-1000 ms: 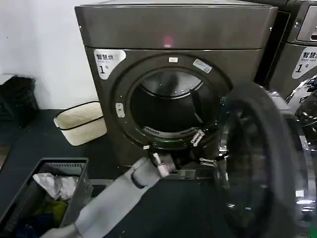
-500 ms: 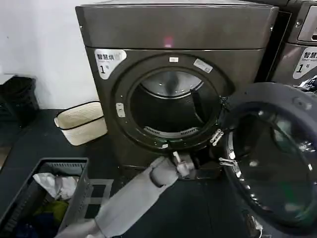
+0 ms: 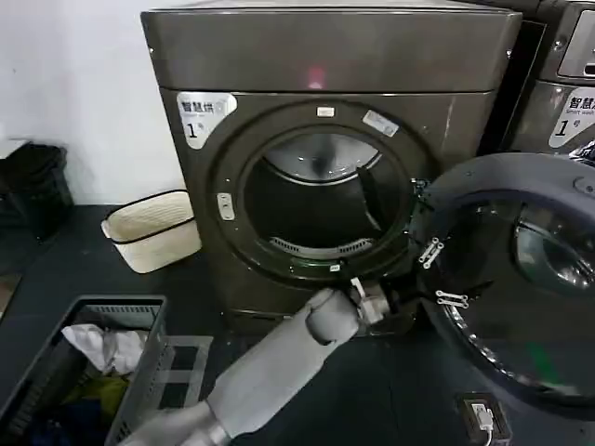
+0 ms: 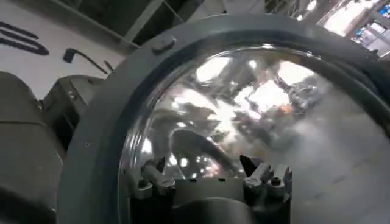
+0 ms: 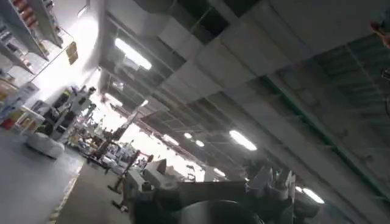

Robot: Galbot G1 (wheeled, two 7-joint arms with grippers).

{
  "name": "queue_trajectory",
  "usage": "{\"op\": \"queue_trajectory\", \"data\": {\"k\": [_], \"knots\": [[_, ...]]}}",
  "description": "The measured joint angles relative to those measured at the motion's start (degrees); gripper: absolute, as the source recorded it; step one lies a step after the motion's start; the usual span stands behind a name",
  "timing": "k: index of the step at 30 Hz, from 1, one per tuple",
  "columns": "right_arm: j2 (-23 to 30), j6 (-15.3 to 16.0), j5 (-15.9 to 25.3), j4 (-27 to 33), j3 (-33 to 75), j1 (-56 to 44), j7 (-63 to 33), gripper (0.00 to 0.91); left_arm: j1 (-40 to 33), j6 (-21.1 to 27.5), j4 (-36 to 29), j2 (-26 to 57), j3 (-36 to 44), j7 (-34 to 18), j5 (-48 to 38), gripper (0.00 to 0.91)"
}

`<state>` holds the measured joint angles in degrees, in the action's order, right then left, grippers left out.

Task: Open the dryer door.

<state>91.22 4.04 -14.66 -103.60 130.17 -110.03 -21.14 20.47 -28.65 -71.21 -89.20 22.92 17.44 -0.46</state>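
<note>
Two grey machines; one open dryer door beside the left claw; two baskets, one cream, one dark.

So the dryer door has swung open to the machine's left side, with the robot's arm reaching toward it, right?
Not quite. In the head view the dryer door hangs open on the machine's right side, hinged by the drum opening. The rest holds: the left gripper reaches in at the door's inner edge.
</note>
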Motion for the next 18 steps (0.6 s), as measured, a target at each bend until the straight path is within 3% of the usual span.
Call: {"op": "queue_trajectory", "data": {"k": [4, 7, 11, 15, 18], "knots": [[0.18, 0.0, -0.71, -0.55, -0.02, 0.01, 0.65, 0.907, 0.3, 2.58, -0.03, 0.15, 0.34, -0.64, -0.05, 0.907], [0.13, 0.54, -1.45, -0.49, 0.02, -0.07, 0.84, 0.907, 1.3, 7.61, -2.04, 1.25, 0.98, -0.77, -2.69, 0.907], [-0.14, 1.45, -3.75, -0.48, 0.47, -0.55, 1.7, 0.907, 2.88, 17.51, -8.42, 4.24, 0.52, 0.41, -7.33, 0.907], [-0.59, 1.84, -4.66, -1.06, 0.35, -0.45, 2.14, 0.907, 4.77, 22.77, -16.01, 8.28, -0.47, 0.05, -11.73, 0.907], [-1.33, 2.1, -4.85, -1.4, 0.22, 0.0, 2.5, 0.907, 6.04, 24.08, -21.07, 12.2, -0.43, -0.32, -13.17, 0.907]]}}
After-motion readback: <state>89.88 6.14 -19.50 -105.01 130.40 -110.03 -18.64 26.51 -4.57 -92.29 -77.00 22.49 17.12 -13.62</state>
